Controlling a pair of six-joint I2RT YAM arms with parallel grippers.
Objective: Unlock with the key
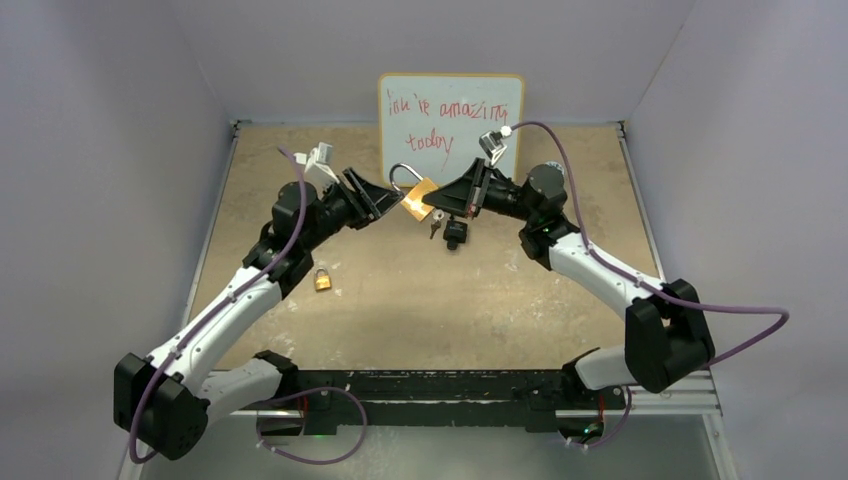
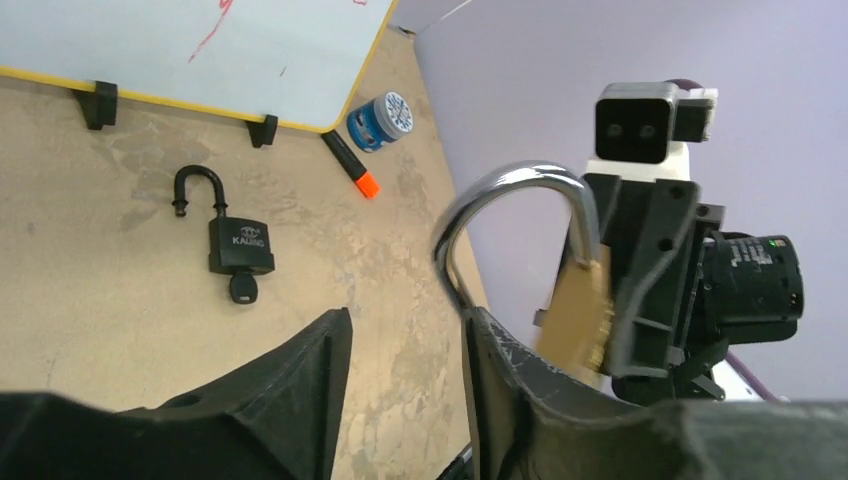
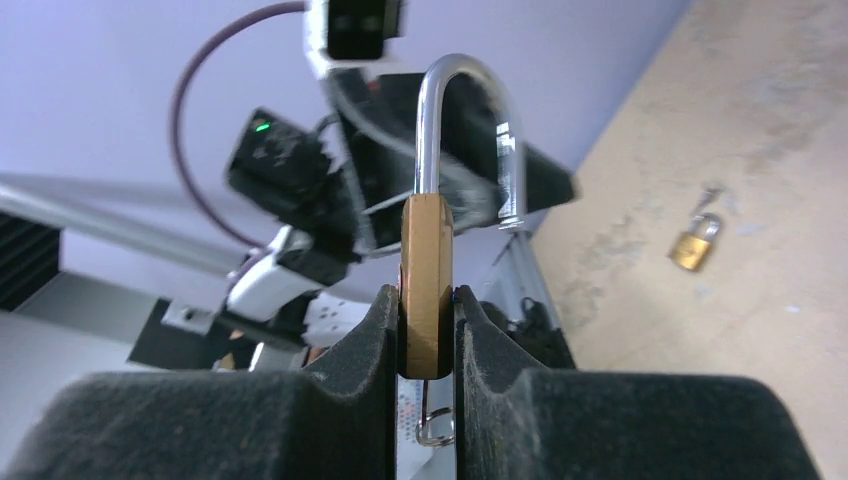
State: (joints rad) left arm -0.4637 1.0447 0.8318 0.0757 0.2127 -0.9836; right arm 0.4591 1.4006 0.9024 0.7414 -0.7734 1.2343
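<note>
From above, the two arms are meeting just toward 12 o'clock of the table's [image 1: 300, 330] middle. The right gripper [image 1: 440, 197] is clamping the brass padlock [image 1: 419, 197] in the air in front of the whiteboard [image 1: 450, 120], while the left gripper [image 1: 390, 203] is reaching in from 9 o'clock at the shackle. A black padlock [image 1: 455, 233] is lying at 5 o'clock of the held lock and a small brass padlock [image 1: 323, 280] at 7 o'clock. In the left wrist view, the left fingers [image 2: 325, 375] are standing parted with bare table showing between them, gripping nothing; the shackle's [image 2: 510, 178] free leg is hanging just beside the 3 o'clock finger. In the right wrist view, the right fingers [image 3: 365, 340] are pressing both flat faces of the brass body. The shackle is standing open at 12 o'clock, and a wire ring [image 3: 432, 425] is dangling at 6 o'clock; the key itself is showing from above.
</note>
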